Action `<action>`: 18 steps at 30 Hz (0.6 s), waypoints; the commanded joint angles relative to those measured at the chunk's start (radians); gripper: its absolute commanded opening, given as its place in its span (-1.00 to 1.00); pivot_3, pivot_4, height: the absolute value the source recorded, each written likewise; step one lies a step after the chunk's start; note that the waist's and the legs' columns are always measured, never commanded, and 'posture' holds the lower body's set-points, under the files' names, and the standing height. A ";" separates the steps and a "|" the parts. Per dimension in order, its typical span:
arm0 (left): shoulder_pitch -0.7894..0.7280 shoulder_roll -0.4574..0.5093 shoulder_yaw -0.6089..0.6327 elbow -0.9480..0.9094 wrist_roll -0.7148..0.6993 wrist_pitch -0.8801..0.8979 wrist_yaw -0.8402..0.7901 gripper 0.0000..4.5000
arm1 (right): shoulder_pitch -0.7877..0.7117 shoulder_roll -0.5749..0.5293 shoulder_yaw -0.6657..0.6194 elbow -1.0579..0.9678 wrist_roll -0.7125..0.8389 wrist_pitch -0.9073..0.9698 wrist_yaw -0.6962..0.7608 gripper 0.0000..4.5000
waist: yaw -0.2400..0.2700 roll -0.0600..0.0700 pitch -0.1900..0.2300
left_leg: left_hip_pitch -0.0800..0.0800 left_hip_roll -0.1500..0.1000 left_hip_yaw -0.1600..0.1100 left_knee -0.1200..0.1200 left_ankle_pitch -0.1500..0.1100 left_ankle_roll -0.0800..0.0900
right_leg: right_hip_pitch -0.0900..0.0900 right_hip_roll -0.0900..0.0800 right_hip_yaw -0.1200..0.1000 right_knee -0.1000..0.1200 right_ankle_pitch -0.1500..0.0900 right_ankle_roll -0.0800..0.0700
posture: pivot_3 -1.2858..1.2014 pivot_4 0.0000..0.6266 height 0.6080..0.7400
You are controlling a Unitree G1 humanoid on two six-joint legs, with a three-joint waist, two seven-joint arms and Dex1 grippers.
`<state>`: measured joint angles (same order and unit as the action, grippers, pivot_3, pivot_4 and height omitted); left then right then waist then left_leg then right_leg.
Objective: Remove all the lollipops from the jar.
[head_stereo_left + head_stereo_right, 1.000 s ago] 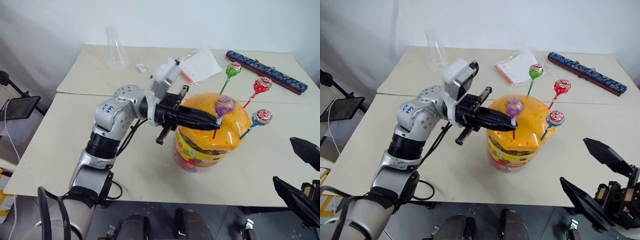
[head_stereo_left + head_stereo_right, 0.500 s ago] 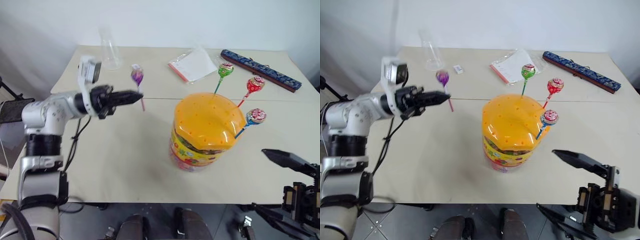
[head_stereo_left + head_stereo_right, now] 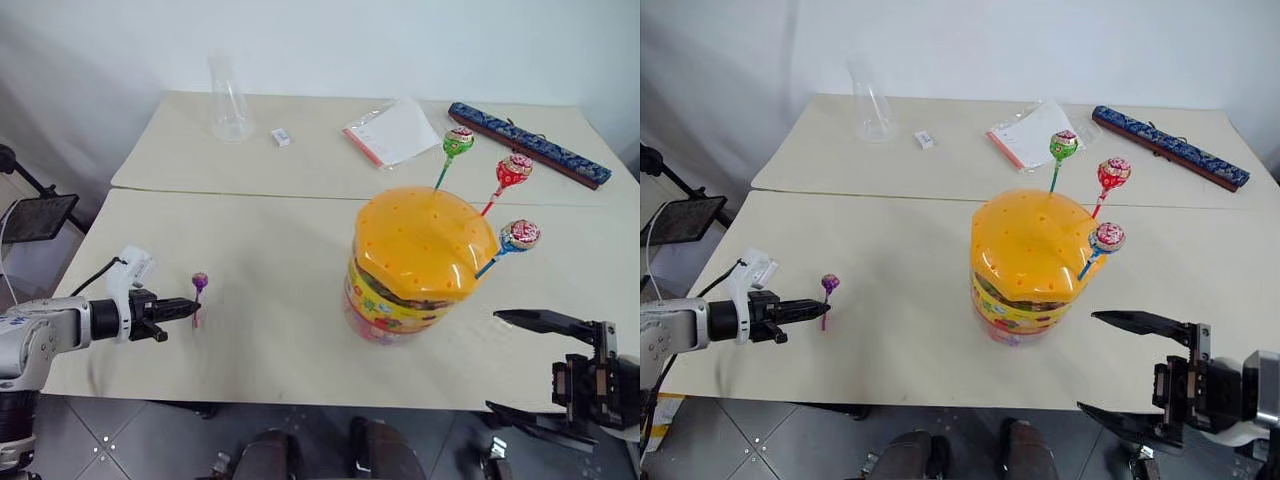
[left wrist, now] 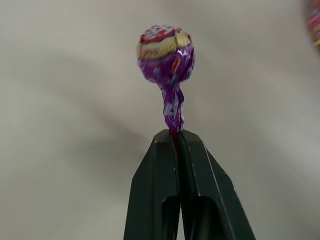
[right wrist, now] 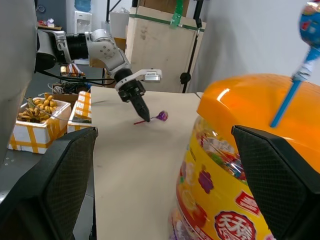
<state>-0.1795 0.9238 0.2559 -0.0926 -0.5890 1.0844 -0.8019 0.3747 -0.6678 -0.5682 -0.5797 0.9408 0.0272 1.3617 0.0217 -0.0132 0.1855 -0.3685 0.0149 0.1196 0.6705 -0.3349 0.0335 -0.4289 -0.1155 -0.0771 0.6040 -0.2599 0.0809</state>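
**Carrying the purple lollipop away from the jar**

Holding the purple lollipop (image 3: pixel 199 283) by its stick in the left gripper (image 3: pixel 192 309), jaws closed tight on it. Now hanging low over the near left part of the table (image 3: pixel 280 250), well apart from the jar (image 3: pixel 420 265), after lifting out of the orange lid a second ago. Probably lowering for release. Waiting with the right gripper (image 3: pixel 1118 365), jaws wide open, just beside the jar. Remaining in the lid: green lollipop (image 3: pixel 458 141), red lollipop (image 3: pixel 516 168), blue lollipop (image 3: pixel 522 235).
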 commanded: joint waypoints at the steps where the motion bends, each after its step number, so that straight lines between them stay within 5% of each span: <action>1: 0.029 0.022 -0.008 0.005 0.037 -0.021 0.012 -0.97 | 0.007 -0.010 -0.023 0.008 0.011 0.002 0.014 1.00 | 0.001 0.001 -0.001 | 0.001 0.000 0.000 -0.004 0.001 -0.002 | 0.000 0.000 -0.001 0.000 0.000 -0.001 | 0.03 -0.52 1.00; 5: 0.031 0.033 0.008 0.025 0.032 -0.042 -0.006 -0.89 | 0.017 -0.008 -0.049 0.019 0.034 0.023 -0.009 1.00 | 0.001 0.003 -0.002 | 0.002 0.000 0.000 -0.006 0.003 -0.005 | -0.002 0.001 -0.003 0.003 -0.002 -0.003 | 0.03 -0.52 1.00; 10: 0.041 0.142 -0.005 0.169 0.074 -0.216 -0.172 -0.29 | 0.021 0.000 -0.106 0.065 0.025 0.070 -0.134 1.00 | -0.006 0.002 -0.002 | 0.003 0.001 0.000 -0.006 0.003 -0.001 | -0.002 0.001 -0.003 0.003 -0.003 -0.005 | 0.03 -0.52 1.00; 18: -0.087 0.111 0.135 0.216 -0.011 -0.511 -0.363 0.79 | -0.052 0.004 -0.154 0.077 0.066 0.101 -0.271 1.00 | 0.002 0.002 -0.002 | -0.002 0.001 0.000 -0.007 0.005 -0.006 | -0.007 0.000 -0.004 0.004 -0.003 -0.006 | 0.03 -0.52 1.00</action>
<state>-0.2370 1.0425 0.3316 0.1522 -0.5407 0.5914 -1.1449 0.3185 -0.6552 -0.6818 -0.4702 0.9736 0.1107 1.1125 0.0238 -0.0109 0.1838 -0.3716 0.0157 0.1196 0.6636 -0.3304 0.0280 -0.4371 -0.1154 -0.0809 0.6085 -0.2630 0.0753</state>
